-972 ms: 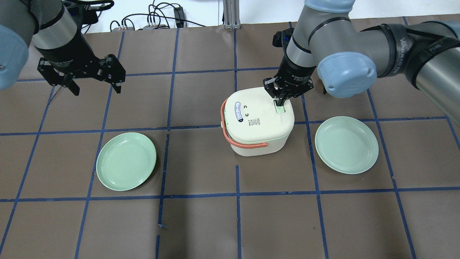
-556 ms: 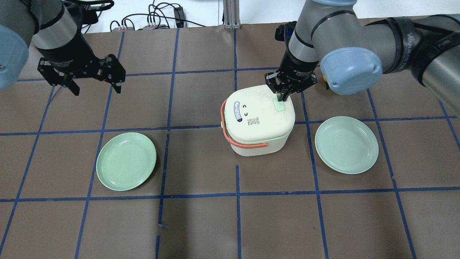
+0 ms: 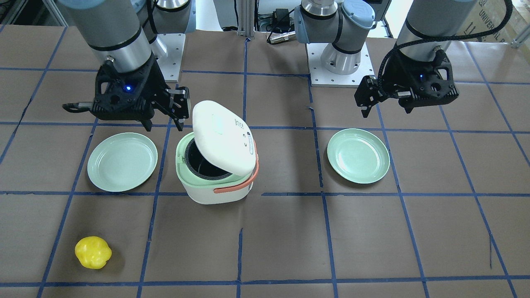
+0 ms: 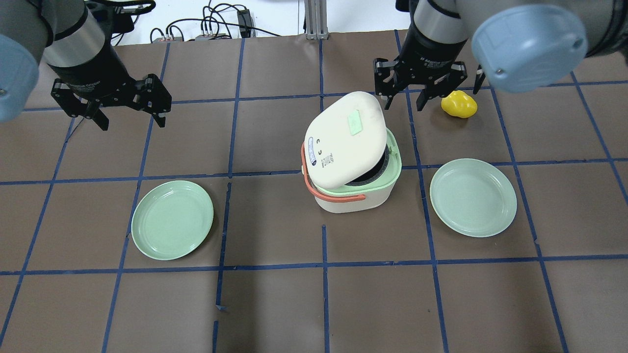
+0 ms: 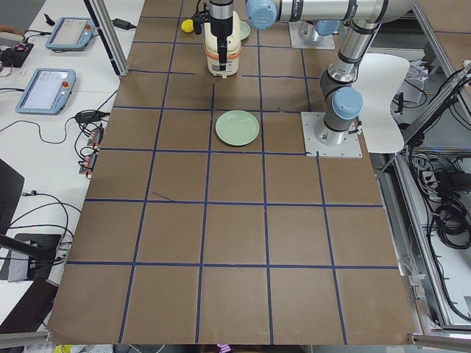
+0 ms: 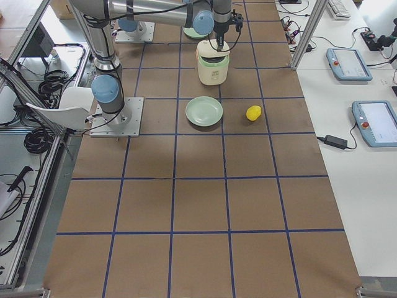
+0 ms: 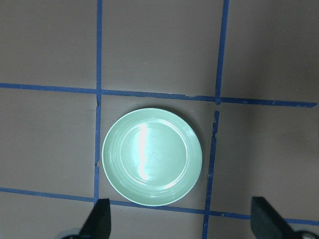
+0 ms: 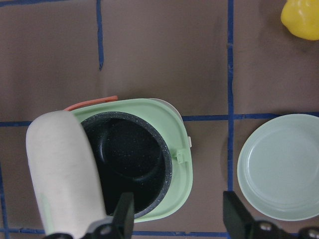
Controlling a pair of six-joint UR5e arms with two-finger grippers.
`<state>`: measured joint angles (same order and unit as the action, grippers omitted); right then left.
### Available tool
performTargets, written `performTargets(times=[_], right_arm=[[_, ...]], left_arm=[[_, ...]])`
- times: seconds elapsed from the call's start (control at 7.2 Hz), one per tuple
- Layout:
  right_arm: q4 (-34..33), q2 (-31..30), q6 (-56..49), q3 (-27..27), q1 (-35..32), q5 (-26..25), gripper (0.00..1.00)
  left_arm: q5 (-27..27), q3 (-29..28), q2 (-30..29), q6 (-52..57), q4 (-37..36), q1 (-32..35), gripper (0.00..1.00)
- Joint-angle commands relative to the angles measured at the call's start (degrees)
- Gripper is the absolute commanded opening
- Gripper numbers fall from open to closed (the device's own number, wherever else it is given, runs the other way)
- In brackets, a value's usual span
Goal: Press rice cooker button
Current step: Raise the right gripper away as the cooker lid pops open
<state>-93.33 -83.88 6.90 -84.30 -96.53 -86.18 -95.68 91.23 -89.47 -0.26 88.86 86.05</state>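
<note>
Your right gripper (image 4: 405, 104) hangs just past cooker (image 4: 354, 200), pointing down, fingers wide, empty; left gripper (image 4: 133, 122) same, well off to side. Cooker mid-table between plates (image 4: 473, 197), lid (image 4: 343, 142) tilted open. Lid print too small to read tbh

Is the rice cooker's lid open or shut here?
Open. The rice cooker has its lid tilted up, and the right wrist view looks into the black inner pot inside the green rim.
</note>
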Motion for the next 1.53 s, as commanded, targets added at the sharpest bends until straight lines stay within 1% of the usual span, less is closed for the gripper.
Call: performTargets(times=[0.0, 0.28, 0.56, 0.83, 1.11, 1.39], right_arm=[[4.4, -1.0, -7.7, 3.8, 0.7, -6.8, 1.00], [5.3, -1.5, -8.3, 3.4, 2.7, -6.7, 1.00], [6.6, -1.5, -12.2, 3.3, 5.5, -6.5, 1.00], [6.7, -1.5, -14.7, 2.7, 6.4, -6.4, 1.00], [6.6, -2.8, -13.8, 1.3, 5.9, -5.6, 1.00], [5.7, -4.7, -13.7, -2.0, 5.9, -4.3, 1.00]], left_arm=[[0.0, 0.0, 0.0, 0.0, 0.0, 0.0, 1.00], [0.0, 0.0, 0.0, 0.0, 0.0, 0.0, 1.00], [0.0, 0.0, 0.0, 0.0, 0.0, 0.0, 1.00], [0.0, 0.0, 0.0, 0.0, 0.0, 0.0, 1.00], [0.0, 0.0, 0.0, 0.0, 0.0, 0.0, 1.00], [0.0, 0.0, 0.0, 0.0, 0.0, 0.0, 1.00]])
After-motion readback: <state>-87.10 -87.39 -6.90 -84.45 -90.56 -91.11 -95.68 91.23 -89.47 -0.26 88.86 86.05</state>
